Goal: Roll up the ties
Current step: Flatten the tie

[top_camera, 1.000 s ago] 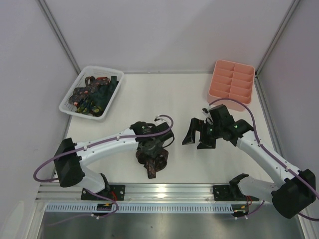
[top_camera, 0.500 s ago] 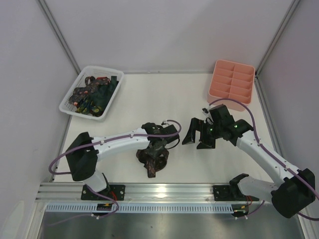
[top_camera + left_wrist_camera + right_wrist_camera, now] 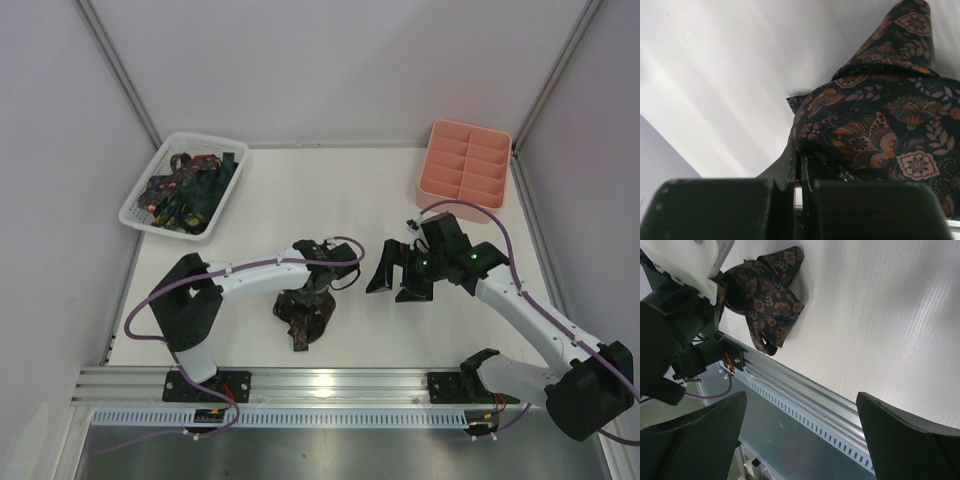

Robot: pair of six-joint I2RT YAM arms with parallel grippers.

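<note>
A brown patterned tie lies bunched on the white table near the front edge. My left gripper is down on its far end. In the left wrist view the jaws are closed to a thin slit, and their tips vanish under the fabric edge of the tie, so they pinch it. To the right of the tie, above the table, my right gripper hangs wide open and holds nothing. Its view shows both fingers spread, with the tie far off at upper left. Several dark green ties fill the basket.
A white lattice basket stands at the back left and a pink compartment tray at the back right. The metal rail runs along the near edge just in front of the tie. Grey walls close in both sides.
My left gripper has gone from open to shut while shifting right and farther onto the tie. The bundle is drawn slightly narrower. The right arm has not moved.
</note>
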